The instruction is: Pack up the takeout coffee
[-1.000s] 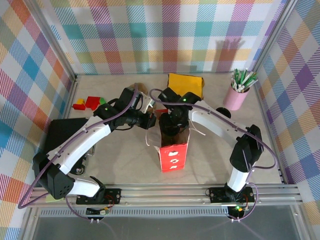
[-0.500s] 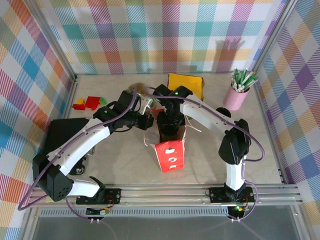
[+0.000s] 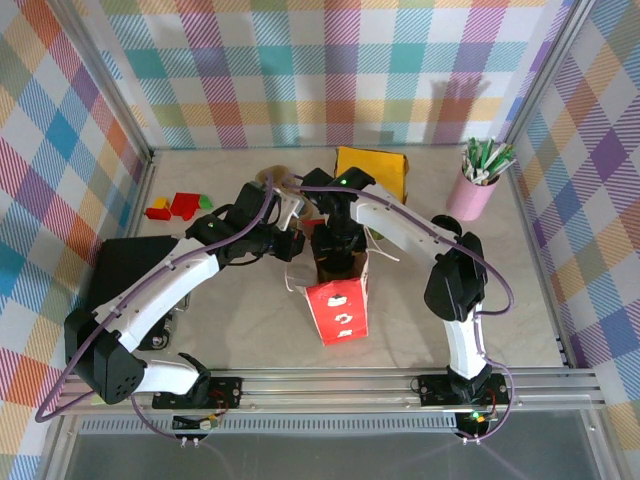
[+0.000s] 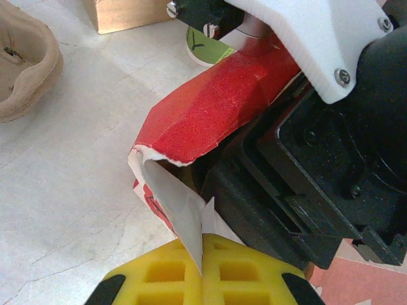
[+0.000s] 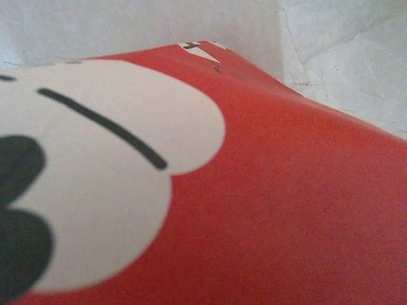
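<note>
left wrist: left fingers (image 4: 159, 276) pinching white inner lip of red paper bag (image 4: 216, 108); green-white paper cup (image 4: 202, 49) edge peeks behind bag. top: right arm (image 3: 400, 222) in bag mouth, right fingers hidden, can't tell state.

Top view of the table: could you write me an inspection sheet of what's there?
Surface: pale marbled tabletop, no spills seen.
Job's things: red paper bag standing open at centre.
Clutter: yellow box, pink cup of sticks, coloured blocks, black mat, tan dish.
Fingers: left fingers shut on the bag's rim; right arm reaches into its mouth, its own hidden.
Cables: purple cables run along both arms.
Surroundings: plaid walls, metal rail at the near edge.
</note>
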### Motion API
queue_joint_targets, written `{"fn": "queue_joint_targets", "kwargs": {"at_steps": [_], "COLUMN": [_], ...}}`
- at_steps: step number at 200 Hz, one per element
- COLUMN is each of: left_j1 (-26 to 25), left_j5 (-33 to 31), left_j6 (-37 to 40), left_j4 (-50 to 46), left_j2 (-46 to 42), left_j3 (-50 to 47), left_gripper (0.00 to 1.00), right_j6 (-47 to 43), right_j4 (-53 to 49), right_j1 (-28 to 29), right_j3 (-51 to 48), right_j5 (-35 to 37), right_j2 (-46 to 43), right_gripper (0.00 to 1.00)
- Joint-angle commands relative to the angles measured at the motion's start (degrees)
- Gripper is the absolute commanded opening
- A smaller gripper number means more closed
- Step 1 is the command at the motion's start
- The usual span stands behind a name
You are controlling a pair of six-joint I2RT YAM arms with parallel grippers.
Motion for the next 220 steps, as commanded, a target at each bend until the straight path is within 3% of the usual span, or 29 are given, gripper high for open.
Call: {"fn": "queue_joint_targets", "kwargs": {"at_steps": [1, 220], "left_j1": [0.6, 0.6], "left_j5": [-1.5, 0.1], "left_j6": [1.7, 2.0], "left_j4": [-0.3, 0.6], "left_j2": [-1.3, 1.2], "left_j3": [-1.2, -0.1], "left_gripper": [0.00, 0.00], "right_j6": [-0.2, -2.5], "right_j4": [-3.8, 0.8], "right_j1": [-0.4, -2.6], "right_j3": [0.1, -2.4], "right_j5": [-3.8, -5.7], "right_j2": [2.6, 8.4], "right_gripper": [0.64, 0.64]}}
